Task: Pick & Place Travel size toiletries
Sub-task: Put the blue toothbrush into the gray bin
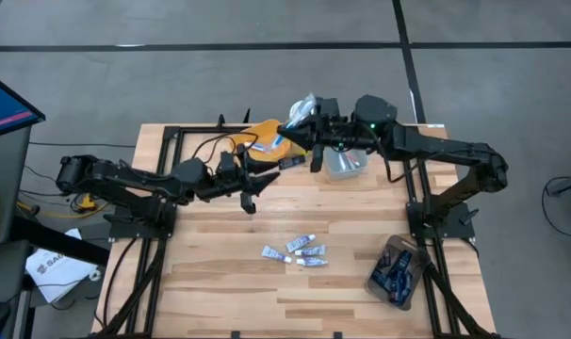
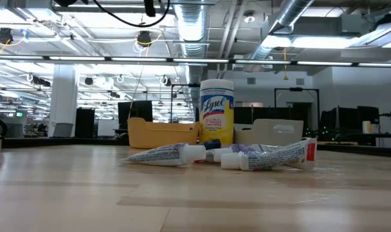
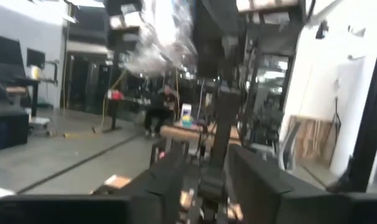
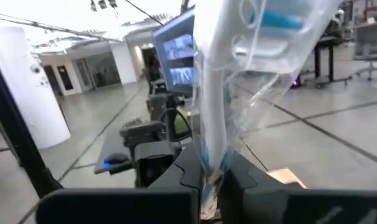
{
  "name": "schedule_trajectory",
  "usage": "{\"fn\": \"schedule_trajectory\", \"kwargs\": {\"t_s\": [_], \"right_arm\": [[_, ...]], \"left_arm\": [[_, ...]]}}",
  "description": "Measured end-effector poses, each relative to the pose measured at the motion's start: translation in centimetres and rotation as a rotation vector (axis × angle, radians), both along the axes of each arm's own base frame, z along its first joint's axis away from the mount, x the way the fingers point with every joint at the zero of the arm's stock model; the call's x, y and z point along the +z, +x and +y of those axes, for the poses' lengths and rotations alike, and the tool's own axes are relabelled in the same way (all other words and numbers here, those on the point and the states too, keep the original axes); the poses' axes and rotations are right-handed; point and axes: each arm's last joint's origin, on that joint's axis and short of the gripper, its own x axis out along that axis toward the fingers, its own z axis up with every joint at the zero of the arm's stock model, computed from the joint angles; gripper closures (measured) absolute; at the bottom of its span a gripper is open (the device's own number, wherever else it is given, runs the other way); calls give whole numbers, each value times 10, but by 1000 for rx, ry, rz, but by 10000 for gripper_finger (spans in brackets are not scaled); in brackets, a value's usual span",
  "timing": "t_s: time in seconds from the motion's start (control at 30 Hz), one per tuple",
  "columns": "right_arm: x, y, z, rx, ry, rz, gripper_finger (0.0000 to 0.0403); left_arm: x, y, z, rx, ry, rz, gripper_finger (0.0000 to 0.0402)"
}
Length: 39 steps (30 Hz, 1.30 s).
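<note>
Overhead, a wooden counter [image 1: 229, 282] carries a loose cluster of travel size toiletries [image 1: 295, 252], small white-and-blue tubes lying flat near its middle; in the level view the same tubes [image 2: 247, 156] lie side by side, one with a red tip, in front of an upright yellow Lysol wipes canister [image 2: 217, 113]. The right pincer [image 1: 293, 129] is raised at the far edge of the counter, well apart from that cluster, and is clenched on a clear plastic bag [image 1: 302, 110]; its wrist view shows the bag [image 4: 251, 68] rising from between the two dark fingers [image 4: 176, 177], with white-and-blue contents visible through the film. Beside and below this pincer lie a yellow bin [image 1: 262, 139] and a clear plastic container [image 1: 346, 165]. The left pincer [image 1: 249, 198] sits lower, just nearer the counter's middle than the yellow bin, still apart from the tube cluster; its wrist view shows its fingers [image 3: 167, 180] standing partly apart with nothing clearly between them, looking toward the crumpled clear bag [image 3: 160, 37] and the other arm. A second clear container [image 1: 397, 271] holding dark navy packets rests near the counter's right near corner, well away from both pincers. In the level view a beige tray [image 2: 273, 132] stands behind the tubes.
</note>
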Motion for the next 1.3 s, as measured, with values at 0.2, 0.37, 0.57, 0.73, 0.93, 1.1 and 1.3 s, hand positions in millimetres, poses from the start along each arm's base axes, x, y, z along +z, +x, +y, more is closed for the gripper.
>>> {"fn": "schedule_trajectory", "kwargs": {"t_s": [0.2,0.37,0.57,0.73,0.93,1.1,1.3], "right_arm": [[16,-21,-14,-181,-19,147,391],[2,-48,-41,-431,28,413,391],[-40,-72,-90,-577,205,720,391],[-93,-75,-129,-548,382,818,391],[-155,-74,-156,-547,510,959,391],[-183,-66,-167,-537,551,1047,391],[-206,-56,-170,-481,605,1121,391]], "left_arm": [[-10,2,0,28,-7,109,188],[-16,2,2,74,-60,161,147],[-18,2,2,88,-62,178,138],[-19,2,2,92,-62,186,137],[-20,2,2,92,-61,195,137],[-20,3,3,92,-63,200,137],[-20,2,3,92,-63,200,137]]}}
